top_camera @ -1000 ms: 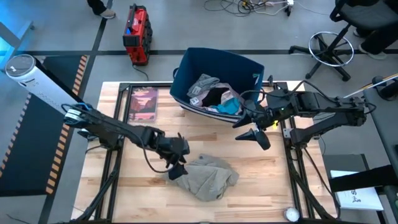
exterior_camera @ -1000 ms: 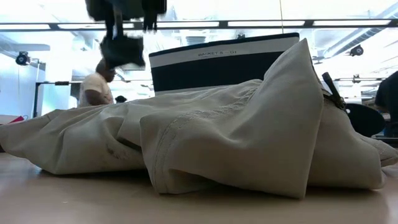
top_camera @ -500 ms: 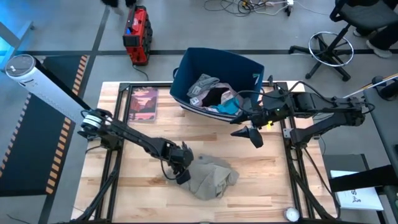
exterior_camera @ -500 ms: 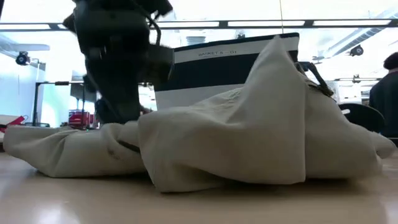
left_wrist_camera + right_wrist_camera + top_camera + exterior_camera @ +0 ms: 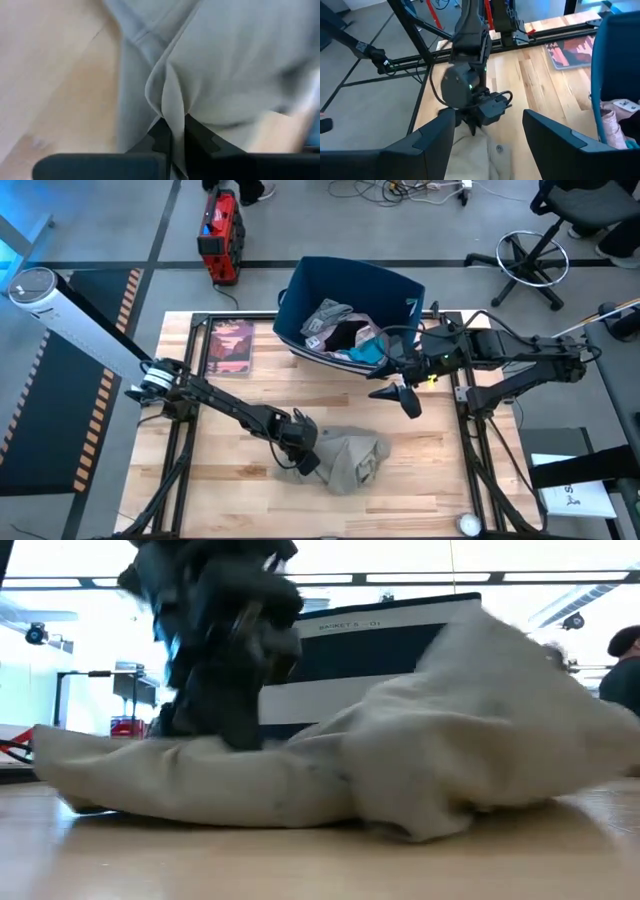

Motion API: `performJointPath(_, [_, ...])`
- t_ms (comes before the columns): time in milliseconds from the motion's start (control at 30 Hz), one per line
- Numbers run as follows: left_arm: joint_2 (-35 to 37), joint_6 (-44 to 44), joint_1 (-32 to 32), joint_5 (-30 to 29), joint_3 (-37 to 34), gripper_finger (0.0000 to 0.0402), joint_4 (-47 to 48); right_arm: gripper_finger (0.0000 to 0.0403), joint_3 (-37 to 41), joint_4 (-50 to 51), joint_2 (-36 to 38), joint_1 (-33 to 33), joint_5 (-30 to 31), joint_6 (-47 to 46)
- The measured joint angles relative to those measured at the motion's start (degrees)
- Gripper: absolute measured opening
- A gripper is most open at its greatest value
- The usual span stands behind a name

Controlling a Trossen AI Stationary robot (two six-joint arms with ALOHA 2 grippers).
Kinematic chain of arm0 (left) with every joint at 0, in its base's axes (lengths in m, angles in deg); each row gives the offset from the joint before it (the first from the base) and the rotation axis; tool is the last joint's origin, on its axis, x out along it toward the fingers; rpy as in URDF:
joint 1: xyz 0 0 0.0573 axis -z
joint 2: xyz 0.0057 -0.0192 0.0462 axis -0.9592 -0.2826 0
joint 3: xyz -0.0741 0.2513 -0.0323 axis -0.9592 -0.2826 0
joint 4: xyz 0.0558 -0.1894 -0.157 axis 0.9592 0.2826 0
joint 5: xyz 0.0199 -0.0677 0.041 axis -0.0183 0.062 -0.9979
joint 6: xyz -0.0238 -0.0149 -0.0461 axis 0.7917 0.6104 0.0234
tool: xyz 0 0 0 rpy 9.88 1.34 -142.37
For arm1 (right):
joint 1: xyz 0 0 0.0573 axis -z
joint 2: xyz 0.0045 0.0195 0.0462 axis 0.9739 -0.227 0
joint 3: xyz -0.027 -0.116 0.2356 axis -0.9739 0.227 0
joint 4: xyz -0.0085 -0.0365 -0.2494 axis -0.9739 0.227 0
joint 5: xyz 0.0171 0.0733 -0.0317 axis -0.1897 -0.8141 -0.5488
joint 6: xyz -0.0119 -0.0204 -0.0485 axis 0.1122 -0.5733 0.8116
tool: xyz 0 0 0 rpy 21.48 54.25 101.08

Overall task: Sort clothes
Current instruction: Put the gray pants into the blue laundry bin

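High view says we're barely started: left gripper (image 5: 303, 461) is pinching the grey-beige garment (image 5: 350, 461) on the table (image 5: 230, 405), right gripper (image 5: 398, 393) hangs open, most clothes (image 5: 345, 333) wait in the bin (image 5: 318, 280).

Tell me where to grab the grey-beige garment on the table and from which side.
Grip a raised fold at the grey-beige garment's left edge, coming from above on the left. It lies crumpled with ridges standing up, and the left gripper is already shut on such a pleat. The right gripper hovers open by the bin.
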Motion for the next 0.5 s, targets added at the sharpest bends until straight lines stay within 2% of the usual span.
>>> performJointPath(100, [2.2,0.0,0.0,-0.2,4.2,0.001,1.6,0.0211,-1.2,0.5,0.0,0.0,0.0,1.4])
performJointPath(200, [4.2,-0.1,0.0,-2.0,9.2,0.0004,7.7,0.0207,-3.3,0.6,0.0,0.0,0.1,2.4])
performJointPath(500, [8.0,-9.2,-0.4,-15.1,32.8,0.0001,26.0,0.0208,-9.3,0.8,0.1,0.0,0.2,4.4])
